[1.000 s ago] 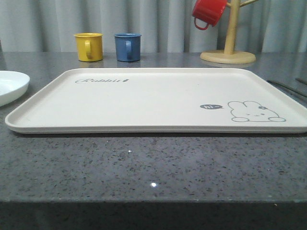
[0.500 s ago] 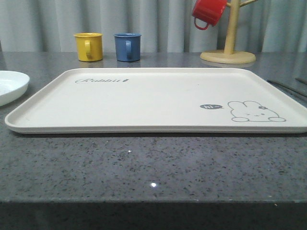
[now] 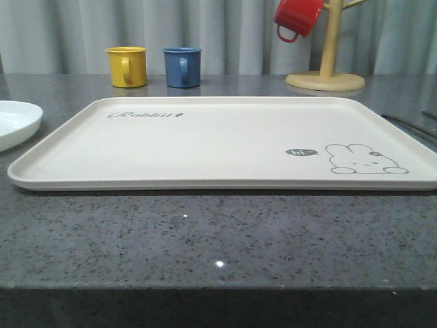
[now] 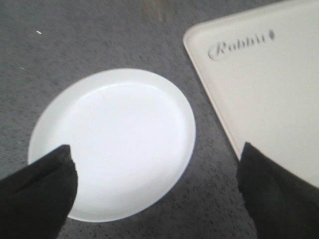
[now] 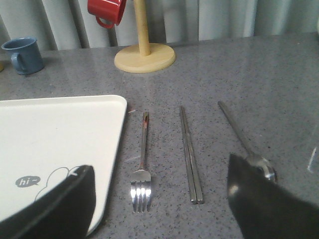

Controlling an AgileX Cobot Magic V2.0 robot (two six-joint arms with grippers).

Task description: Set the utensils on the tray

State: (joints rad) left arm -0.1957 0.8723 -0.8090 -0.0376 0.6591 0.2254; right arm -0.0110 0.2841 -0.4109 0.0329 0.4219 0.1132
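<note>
The left claw (image 4: 154, 194) is seen spread wide, its two dark fingers (image 4: 37, 191) well apart and nothing gripped between them. Below it, on the speckled grey counter (image 4: 99, 35), a round white plate (image 4: 112, 144) is found under one finger, while the corner of the tray (image 4: 259, 89) with its "Rabbit" script sits under the other. Plate and tray are kept apart by a strip of bare counter.

Over to the right claw (image 5: 159, 204): likewise held wide apart, empty, touching nothing. Between its fingers the fork (image 5: 142, 164) is laid out, tines toward the claw, just beside the tray's edge. The chopsticks (image 5: 190, 157) are set parallel to it, a little further from the tray, also within the gap. The spoon (image 5: 242, 139) is placed beyond them; its bowl is largely hidden behind one finger, so only the handle and a glint of the bowl can be made out. All three utensils are resting on the counter, off the tray.

Beyond the right claw, a wooden mug stand (image 5: 144, 55) is seen with a red mug (image 5: 105, 11) hung on it, cut off by the frame. A blue mug (image 5: 24, 55) is stood further along.

From the front, the tray is shown bare.
</note>
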